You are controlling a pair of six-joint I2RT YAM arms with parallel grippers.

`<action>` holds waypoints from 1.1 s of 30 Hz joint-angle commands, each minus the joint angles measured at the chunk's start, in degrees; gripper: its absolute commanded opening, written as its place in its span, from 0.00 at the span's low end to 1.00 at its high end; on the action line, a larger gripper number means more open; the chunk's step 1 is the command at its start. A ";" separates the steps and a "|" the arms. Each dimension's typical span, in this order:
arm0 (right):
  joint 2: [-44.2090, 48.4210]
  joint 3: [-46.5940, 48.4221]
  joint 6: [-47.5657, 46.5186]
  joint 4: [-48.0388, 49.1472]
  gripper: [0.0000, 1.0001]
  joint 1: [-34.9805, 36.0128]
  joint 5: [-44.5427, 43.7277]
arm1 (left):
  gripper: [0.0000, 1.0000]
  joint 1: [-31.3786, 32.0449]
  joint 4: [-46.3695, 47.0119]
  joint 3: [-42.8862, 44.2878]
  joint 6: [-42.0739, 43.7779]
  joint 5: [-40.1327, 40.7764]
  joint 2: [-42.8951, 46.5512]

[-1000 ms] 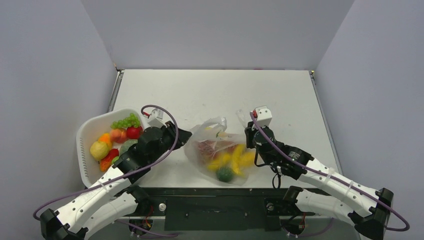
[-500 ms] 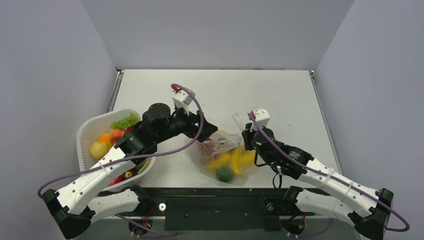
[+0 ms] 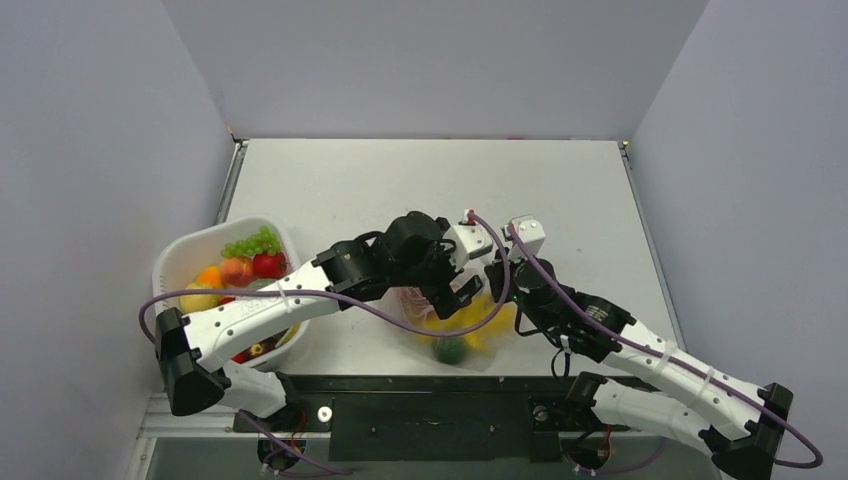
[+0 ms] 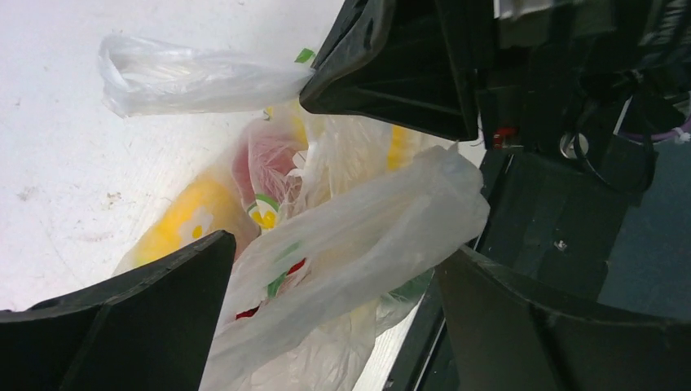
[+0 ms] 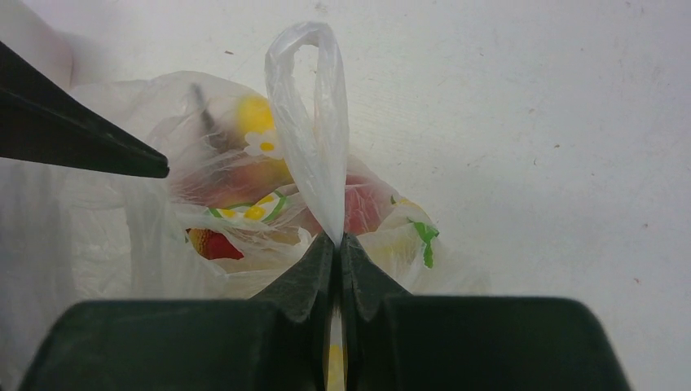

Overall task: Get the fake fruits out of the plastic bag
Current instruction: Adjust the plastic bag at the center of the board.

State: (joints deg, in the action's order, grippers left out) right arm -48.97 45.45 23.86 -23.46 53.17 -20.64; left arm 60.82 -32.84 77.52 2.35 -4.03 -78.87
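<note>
Top external view first: the plastic bag (image 3: 450, 322) lies slumped on the bench (image 3: 400, 180) between the two arms, and both have closed in on it. The right pincer (image 3: 497, 272) is at the bag's edge. The right wrist view shows its jaws pressed flat together on one loop handle (image 5: 314, 106), whose film stands up in a tall loop just above the fingertips. My guess is that this grip is there to pin the bag and lift its mouth, so the other arm has something to work against.

The left pincer (image 4: 336, 257) hangs right over the bag with its jaws spread wide. They straddle a puffed fold of film and grip nothing. It looks lined up to reach in for a fruit or to pull that fold aside, and I can't say which.

The fake fruits (image 4: 191, 212) left to remove sit inside the bag. A yellow one and something red press against the film, and a dark green one (image 3: 449, 349) is at the bag's near end. None of them is free of the plastic.

Well apart from the bag, beyond the left arm, a white basket (image 3: 170, 270) already holds several fruits, so I judge the job partly done. The film is thin and slack, so the open jaws could easily close on plastic instead of fruit.
</note>
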 commanded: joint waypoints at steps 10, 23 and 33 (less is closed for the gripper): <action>1.78 0.57 2.85 -0.45 0.00 -0.68 -0.77 | 0.19 -0.04 4.45 1.08 -11.11 30.54 -0.77; -6.01 18.34 3.25 -8.92 0.00 -16.24 -5.79 | 0.00 -31.99 12.80 -0.02 -35.96 9.30 4.49; -5.20 28.01 -3.00 -8.64 0.00 -17.63 -0.54 | 0.00 -39.21 11.85 16.54 -35.59 -1.39 -4.57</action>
State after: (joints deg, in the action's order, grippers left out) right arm -56.75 72.27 24.67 -31.35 36.34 -21.32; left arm 23.64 -25.12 88.99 -33.39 -2.68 -82.83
